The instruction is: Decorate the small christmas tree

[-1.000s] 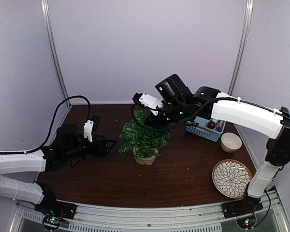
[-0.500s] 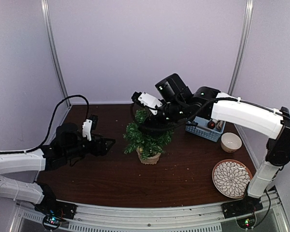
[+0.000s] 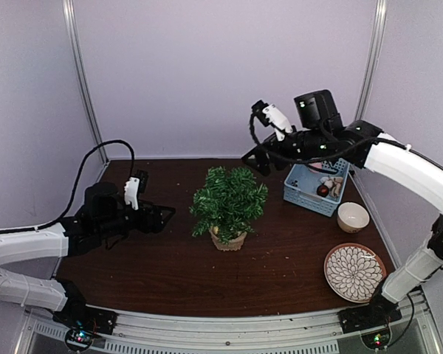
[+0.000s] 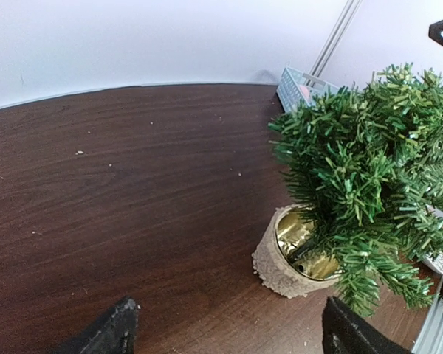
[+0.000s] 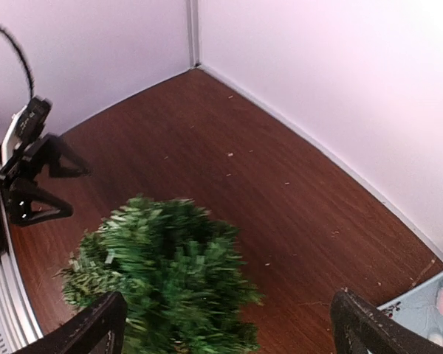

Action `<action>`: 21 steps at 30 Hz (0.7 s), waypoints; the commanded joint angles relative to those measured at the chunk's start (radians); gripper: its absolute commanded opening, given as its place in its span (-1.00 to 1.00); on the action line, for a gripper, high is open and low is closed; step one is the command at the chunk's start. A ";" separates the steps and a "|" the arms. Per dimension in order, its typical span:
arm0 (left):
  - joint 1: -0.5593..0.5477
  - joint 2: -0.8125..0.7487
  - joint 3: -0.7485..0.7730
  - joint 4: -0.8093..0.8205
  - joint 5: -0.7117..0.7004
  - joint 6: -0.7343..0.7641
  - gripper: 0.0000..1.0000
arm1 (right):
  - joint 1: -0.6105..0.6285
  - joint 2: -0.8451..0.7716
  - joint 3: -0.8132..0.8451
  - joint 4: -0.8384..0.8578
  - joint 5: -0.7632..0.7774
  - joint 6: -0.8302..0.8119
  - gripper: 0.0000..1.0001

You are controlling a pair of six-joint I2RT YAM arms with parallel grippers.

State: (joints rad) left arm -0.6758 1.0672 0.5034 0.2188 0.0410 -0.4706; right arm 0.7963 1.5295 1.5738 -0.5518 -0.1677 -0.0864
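Near the middle of the desk [image 3: 162, 273], a little toward its back edge, the small christmas tree [image 3: 229, 200] stands upright in its tan pot [image 3: 227, 240]. Neither arm touches it.

To its left, low over the wood, the left tool [image 3: 166, 219] points toward the tree. Its two fingers are spread apart with nothing between them. In the left wrist view the dark fingertips [image 4: 107, 332] frame bare desk, and the pot sits just ahead and to the right. Something shiny and gold shows inside the pot's rim.

Up above the back of the desk, to the right of the tree's top and well clear of the branches, hangs the right tool [image 3: 255, 161]. Its fingers [image 5: 96, 324] stand wide apart and hold nothing. Its own camera looks down on the bushy green crown, with the left tool beyond it toward the desk's left edge.

At the back right corner sits a blue basket [image 3: 314, 193]. It holds a red ball [image 3: 323, 190] and a few pale pieces I cannot make out. Along the right edge, in front of the basket, is a small cream bowl [image 3: 352, 217]. Nearer the front right corner lies a patterned plate [image 3: 353, 271].
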 commanded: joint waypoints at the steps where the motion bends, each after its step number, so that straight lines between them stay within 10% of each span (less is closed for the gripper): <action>1: 0.017 0.003 0.055 -0.011 0.011 -0.006 0.76 | -0.196 -0.070 -0.081 0.088 -0.103 0.129 0.99; 11: 0.038 0.027 0.082 -0.023 0.017 -0.012 0.77 | -0.588 0.079 -0.125 0.136 -0.036 0.195 0.68; 21: 0.054 0.064 0.090 -0.009 0.028 -0.020 0.75 | -0.683 0.397 0.059 0.130 -0.040 0.183 0.45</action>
State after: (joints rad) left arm -0.6331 1.1198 0.5632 0.1772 0.0563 -0.4812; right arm 0.1158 1.8610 1.5478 -0.4328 -0.1566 0.0887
